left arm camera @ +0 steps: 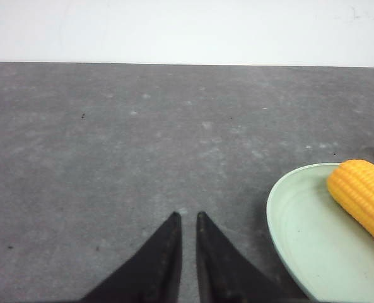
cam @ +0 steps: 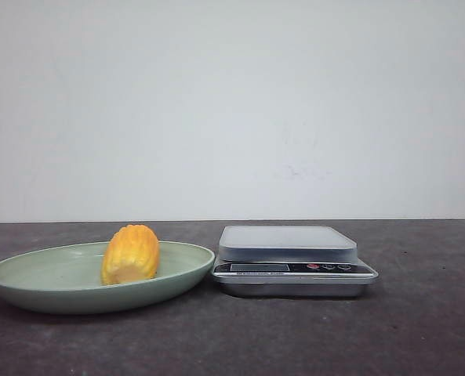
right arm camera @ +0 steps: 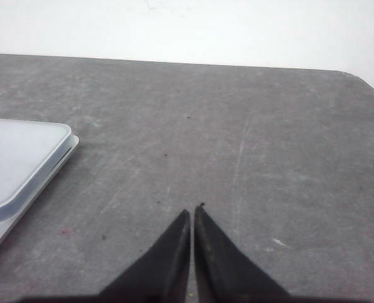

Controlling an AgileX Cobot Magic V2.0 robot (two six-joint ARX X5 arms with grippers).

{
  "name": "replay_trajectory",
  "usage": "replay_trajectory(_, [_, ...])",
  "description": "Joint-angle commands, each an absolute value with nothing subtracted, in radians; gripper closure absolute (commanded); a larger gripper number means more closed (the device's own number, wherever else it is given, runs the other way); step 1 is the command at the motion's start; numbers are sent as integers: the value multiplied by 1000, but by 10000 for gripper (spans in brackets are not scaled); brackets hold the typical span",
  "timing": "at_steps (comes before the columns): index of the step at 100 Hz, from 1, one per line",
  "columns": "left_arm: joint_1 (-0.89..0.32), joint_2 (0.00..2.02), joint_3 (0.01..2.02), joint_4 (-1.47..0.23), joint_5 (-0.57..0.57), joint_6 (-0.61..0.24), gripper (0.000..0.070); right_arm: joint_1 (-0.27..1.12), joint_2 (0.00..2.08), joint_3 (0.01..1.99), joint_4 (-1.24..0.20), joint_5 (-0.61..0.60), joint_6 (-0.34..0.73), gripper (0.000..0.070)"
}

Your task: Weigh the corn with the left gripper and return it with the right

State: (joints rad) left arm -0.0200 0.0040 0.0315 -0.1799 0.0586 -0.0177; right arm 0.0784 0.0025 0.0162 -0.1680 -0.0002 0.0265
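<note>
The corn (cam: 130,254) lies in the plate (cam: 44,276) beside the bare scale (cam: 287,243), both pincers (left arm camera: 188,218) (right arm camera: 192,211) closed on nothing, so weighing is either coming or all done.

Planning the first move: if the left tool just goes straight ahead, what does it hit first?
Likely nothing: ahead of the left tool is bare table to its far edge. The plate and corn sit off to one side.
</note>
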Motion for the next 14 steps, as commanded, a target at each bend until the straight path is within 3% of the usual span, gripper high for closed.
replay_trajectory(1, [-19, 3, 14, -186, 60, -20, 700, 81, 4, 14, -157, 0, 35, 694])
replay_trajectory(14, [-19, 3, 14, -186, 60, -20, 700, 81, 4, 14, -157, 0, 35, 694])
